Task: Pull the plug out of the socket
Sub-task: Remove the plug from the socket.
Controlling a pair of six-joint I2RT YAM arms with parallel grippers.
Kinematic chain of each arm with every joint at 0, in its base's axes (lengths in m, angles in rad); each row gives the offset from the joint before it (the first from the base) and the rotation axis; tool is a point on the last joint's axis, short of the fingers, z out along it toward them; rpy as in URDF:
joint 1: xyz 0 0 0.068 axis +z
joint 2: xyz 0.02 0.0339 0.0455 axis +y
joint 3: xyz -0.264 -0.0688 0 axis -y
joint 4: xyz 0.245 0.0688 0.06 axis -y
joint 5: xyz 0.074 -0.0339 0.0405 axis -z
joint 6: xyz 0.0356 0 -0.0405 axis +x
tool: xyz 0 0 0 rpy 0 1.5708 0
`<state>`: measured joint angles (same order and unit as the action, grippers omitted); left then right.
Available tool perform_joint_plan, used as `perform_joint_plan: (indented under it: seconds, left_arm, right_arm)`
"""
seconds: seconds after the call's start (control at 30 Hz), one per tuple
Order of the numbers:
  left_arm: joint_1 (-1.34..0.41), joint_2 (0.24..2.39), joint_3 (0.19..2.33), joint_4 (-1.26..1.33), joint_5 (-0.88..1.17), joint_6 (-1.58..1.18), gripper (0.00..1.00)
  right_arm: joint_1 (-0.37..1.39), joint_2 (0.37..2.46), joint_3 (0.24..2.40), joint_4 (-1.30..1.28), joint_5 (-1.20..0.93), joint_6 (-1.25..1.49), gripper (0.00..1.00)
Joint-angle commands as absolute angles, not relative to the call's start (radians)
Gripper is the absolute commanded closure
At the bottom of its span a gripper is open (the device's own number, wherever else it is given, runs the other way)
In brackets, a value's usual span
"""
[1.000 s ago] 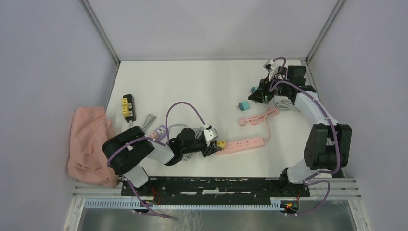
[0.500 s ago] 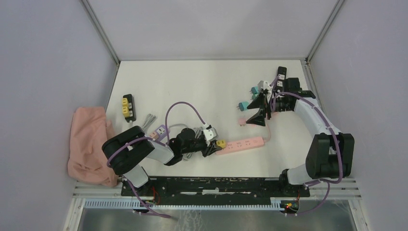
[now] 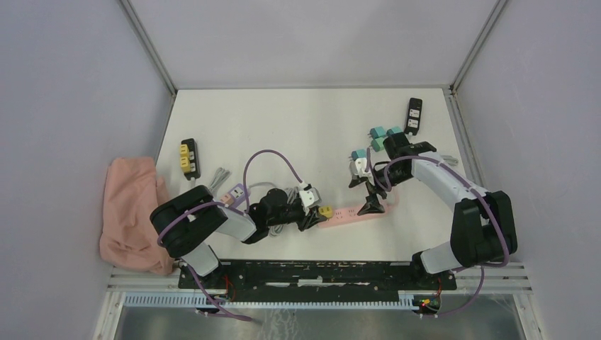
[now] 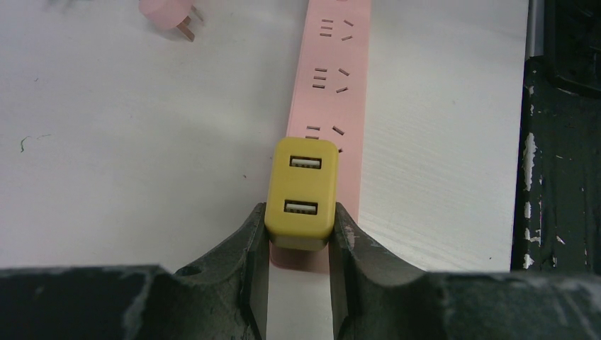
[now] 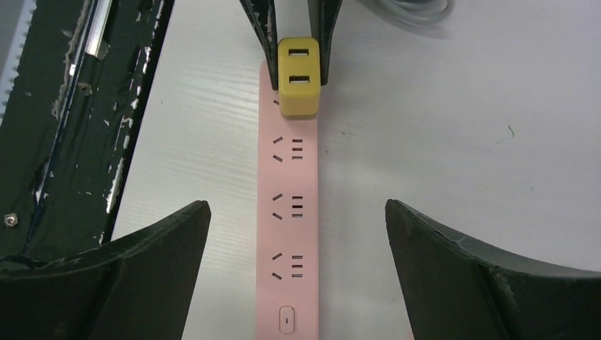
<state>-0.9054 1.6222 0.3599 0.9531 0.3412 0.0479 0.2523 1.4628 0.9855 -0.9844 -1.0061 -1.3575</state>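
A yellow plug (image 3: 325, 210) with two USB ports sits in the left end of the pink socket strip (image 3: 352, 213). My left gripper (image 3: 316, 214) is shut on it. In the left wrist view the fingers (image 4: 259, 234) press both sides of the plug (image 4: 301, 191), which stands on the strip (image 4: 339, 78). My right gripper (image 3: 366, 196) hangs open over the strip's right end. In the right wrist view its jaws (image 5: 298, 207) stand wide apart on either side of the strip (image 5: 294, 212), touching nothing, with the plug (image 5: 299, 85) at the far end.
The strip's own pink cable plug (image 4: 166, 10) lies loose on the table. Teal adapters (image 3: 380, 137) and a black strip (image 3: 414, 115) lie at the back right. On the left are a black strip with yellow plugs (image 3: 188, 156) and a pink cloth (image 3: 131, 212).
My right arm swung from the back right corner down to the pink strip, opening its jaws wide on the way. The left gripper and the yellow plug have not moved.
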Motion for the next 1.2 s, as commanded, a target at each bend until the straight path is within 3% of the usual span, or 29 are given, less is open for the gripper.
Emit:
perform_joint_plan:
  seconds: [0.0,1.17]
  left_arm:
    - [-0.899,1.601,0.351,0.962,0.281,0.008,0.97]
    - [-0.899,1.553,0.351,0.963,0.275,-0.02,0.97]
  right_arm:
    - [0.289,1.458,0.975,-0.955,-0.942,-1.41,0.0]
    - [0.477,1.503,0.945,-0.876,-0.785,-1.364,0.0]
